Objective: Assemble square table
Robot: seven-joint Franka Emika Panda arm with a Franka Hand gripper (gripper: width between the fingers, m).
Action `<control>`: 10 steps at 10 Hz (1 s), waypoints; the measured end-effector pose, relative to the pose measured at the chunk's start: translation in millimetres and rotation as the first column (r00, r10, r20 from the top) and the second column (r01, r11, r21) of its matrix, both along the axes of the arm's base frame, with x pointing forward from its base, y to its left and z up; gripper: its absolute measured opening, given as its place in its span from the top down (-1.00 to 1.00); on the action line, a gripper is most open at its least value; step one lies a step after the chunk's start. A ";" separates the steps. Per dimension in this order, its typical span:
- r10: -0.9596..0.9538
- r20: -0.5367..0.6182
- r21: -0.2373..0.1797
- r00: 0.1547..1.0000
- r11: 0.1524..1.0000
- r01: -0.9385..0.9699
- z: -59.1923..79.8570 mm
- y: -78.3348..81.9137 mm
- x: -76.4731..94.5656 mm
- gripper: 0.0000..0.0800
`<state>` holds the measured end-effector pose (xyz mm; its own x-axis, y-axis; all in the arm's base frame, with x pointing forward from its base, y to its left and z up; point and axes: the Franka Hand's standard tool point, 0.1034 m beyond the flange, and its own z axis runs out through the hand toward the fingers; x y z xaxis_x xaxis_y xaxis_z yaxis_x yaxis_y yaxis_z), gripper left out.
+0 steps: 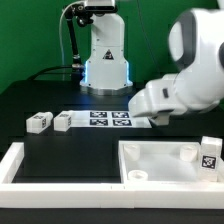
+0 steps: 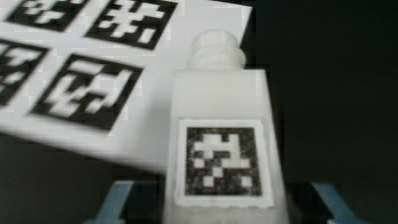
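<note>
In the wrist view a white leg block [image 2: 222, 120] with a black-and-white tag and a round peg at its far end lies between my fingers. My gripper [image 2: 226, 208] is shut on its near end, and the blue fingers [image 2: 125, 205] stand on either side. In the exterior view the arm's white body [image 1: 175, 90] hides the jaws, at the right end of the marker board [image 1: 108, 119]. Two more leg blocks [image 1: 38, 121] [image 1: 63, 121] lie at the exterior view's left. The square white panel [image 1: 160, 165] with raised rim sits at the front right.
The marker board [image 2: 89, 60] lies partly under the held leg. A long white bar [image 1: 20, 165] frames the black work surface along the front left. The robot's base [image 1: 105, 55] stands at the back.
</note>
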<state>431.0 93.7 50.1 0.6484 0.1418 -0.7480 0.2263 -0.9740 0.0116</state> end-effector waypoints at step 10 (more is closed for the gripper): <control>-0.264 0.449 0.199 0.853 0.961 0.193 85.5 -36.8 113.9 0.27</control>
<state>545.0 56.9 135.6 0.9429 0.0273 -0.3320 -0.0001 -0.9966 -0.0821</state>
